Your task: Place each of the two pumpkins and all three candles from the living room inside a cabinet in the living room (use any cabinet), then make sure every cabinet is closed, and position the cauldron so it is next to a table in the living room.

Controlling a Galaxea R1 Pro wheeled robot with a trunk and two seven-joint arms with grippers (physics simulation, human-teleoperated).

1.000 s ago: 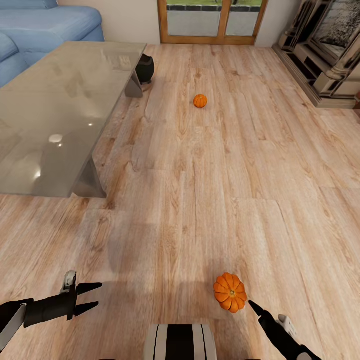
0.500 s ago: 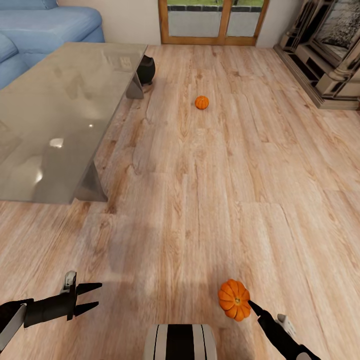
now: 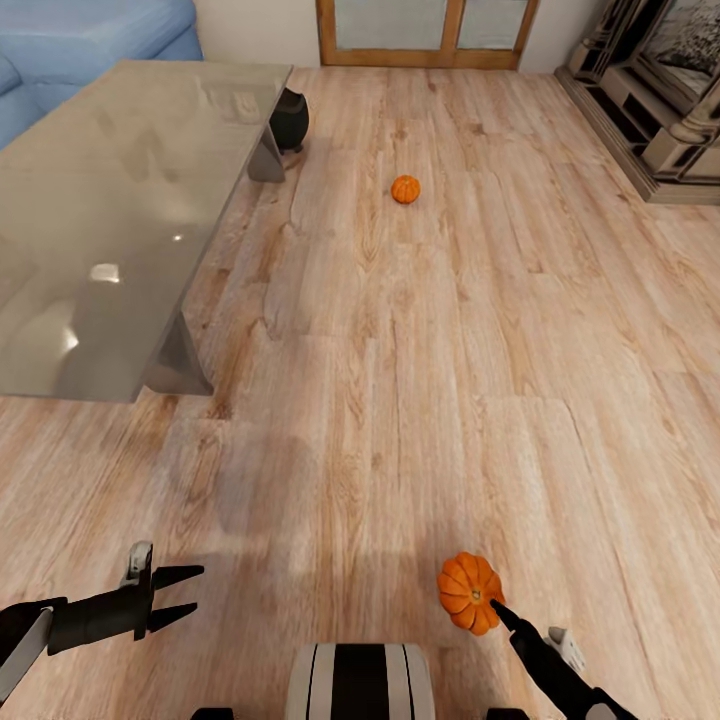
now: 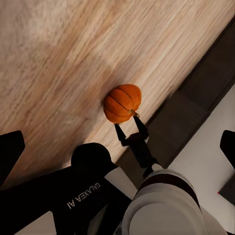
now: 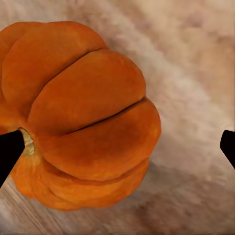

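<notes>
One orange pumpkin (image 3: 468, 592) lies on the wood floor just ahead of my base, and it looms large in the right wrist view (image 5: 83, 117). My right gripper (image 3: 500, 612) is open at its near side, the fingertips (image 4: 139, 122) reaching the pumpkin (image 4: 122, 103); the pumpkin sits off-centre towards one finger. My left gripper (image 3: 193, 592) hangs open and empty low on the left. A second pumpkin (image 3: 405, 189) rests far ahead on the floor. The black cauldron (image 3: 290, 118) stands by the glass table's far corner. Candles and cabinet are out of view.
A large glass-topped table (image 3: 100, 200) fills the left side, with a blue sofa (image 3: 90, 30) behind it. A dark ornate unit (image 3: 660, 90) lines the right wall. A wood-framed glass door (image 3: 420, 30) is at the back. Open floor lies between the pumpkins.
The whole view has shifted a little, so the camera moved. The near pumpkin now sits closer against my right fingertips. The left gripper holds the same pose.
</notes>
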